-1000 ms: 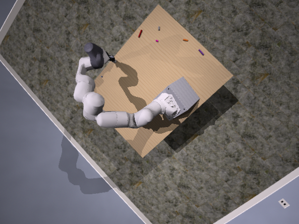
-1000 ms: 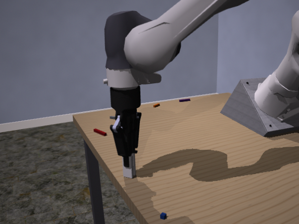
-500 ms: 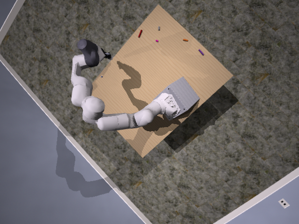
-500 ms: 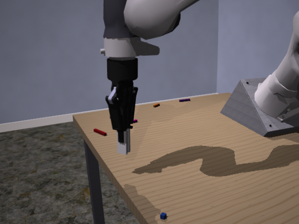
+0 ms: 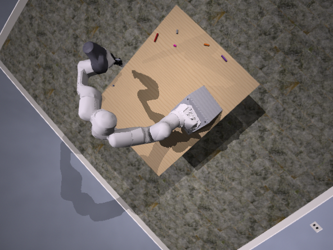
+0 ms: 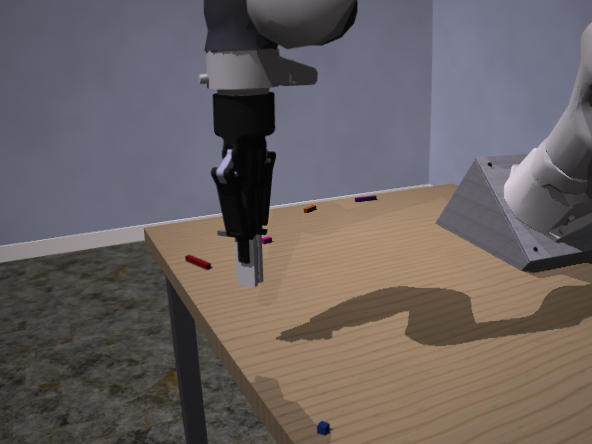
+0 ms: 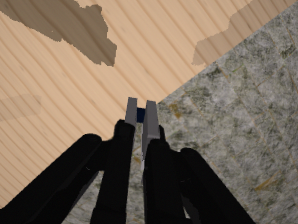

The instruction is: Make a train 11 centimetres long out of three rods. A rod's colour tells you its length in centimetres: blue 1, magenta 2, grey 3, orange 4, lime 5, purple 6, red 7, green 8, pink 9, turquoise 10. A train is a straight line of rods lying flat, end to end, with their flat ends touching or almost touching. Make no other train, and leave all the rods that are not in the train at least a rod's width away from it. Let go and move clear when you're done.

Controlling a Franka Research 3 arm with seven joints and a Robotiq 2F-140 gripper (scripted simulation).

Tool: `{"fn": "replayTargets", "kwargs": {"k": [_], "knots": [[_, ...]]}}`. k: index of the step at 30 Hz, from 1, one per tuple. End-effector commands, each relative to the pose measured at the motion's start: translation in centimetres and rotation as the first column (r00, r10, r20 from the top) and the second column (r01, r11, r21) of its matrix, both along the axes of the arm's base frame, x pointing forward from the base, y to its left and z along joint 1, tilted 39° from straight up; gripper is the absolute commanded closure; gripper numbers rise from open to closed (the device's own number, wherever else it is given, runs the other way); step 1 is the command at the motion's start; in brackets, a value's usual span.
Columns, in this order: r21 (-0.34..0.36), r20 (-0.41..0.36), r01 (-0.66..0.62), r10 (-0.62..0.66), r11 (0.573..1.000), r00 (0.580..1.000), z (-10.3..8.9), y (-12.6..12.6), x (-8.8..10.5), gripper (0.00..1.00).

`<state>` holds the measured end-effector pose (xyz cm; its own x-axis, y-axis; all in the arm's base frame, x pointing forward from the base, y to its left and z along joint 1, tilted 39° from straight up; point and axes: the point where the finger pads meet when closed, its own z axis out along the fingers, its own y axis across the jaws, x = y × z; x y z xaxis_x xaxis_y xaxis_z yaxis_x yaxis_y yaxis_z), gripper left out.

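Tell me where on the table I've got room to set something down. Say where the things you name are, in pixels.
Widest patch: mid-table, bordered by the magenta rod [image 5: 175,45] [image 6: 267,240], purple rod [image 5: 224,58] [image 6: 365,198] and the arm's grey base [image 5: 208,98] [image 6: 475,200]. It's more crowded around the magenta, red [image 5: 156,37] [image 6: 198,262] and grey [image 5: 177,31] [image 6: 222,233] rods. The gripper [image 5: 121,63] [image 6: 249,285] [image 7: 139,113] hangs near one edge.

From out here I can't make out the full shape of the dark blue piece [image 7: 141,115] wedged between the gripper's fingertips, and in my exterior view the gripper's linkage partly covers the grey rod [image 6: 222,233].
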<state>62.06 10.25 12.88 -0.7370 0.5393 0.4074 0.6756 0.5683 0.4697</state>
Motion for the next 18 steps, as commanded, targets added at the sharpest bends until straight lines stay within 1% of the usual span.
{"fn": "replayTargets", "kwargs": {"k": [1, 2, 3, 4, 6, 8, 12, 17, 18], "knots": [[0.002, -0.009, 0.000, 0.000, 1.000, 1.000, 0.0, -0.1, -0.3, 0.88], [0.002, -0.009, 0.000, 0.000, 1.000, 1.000, 0.0, -0.1, -0.3, 0.88], [0.000, -0.004, -0.005, 0.005, 1.000, 1.000, -0.8, -1.3, -0.6, 0.88], [-0.005, 0.005, -0.015, 0.015, 1.000, 1.000, -2.3, -3.4, -1.3, 0.88], [-0.007, 0.009, -0.019, 0.019, 1.000, 1.000, -3.0, -4.2, -1.7, 0.88], [-0.009, 0.016, -0.027, 0.027, 1.000, 1.000, -4.1, -5.7, -2.4, 0.88], [-0.014, 0.030, -0.045, 0.045, 0.999, 0.999, -6.5, -9.0, -4.1, 0.88], [-0.018, 0.049, -0.069, 0.070, 0.997, 0.996, -9.6, -13.0, -6.8, 0.88], [-0.018, 0.049, -0.069, 0.070, 0.997, 0.996, -9.6, -13.0, -6.8, 0.88]]}}
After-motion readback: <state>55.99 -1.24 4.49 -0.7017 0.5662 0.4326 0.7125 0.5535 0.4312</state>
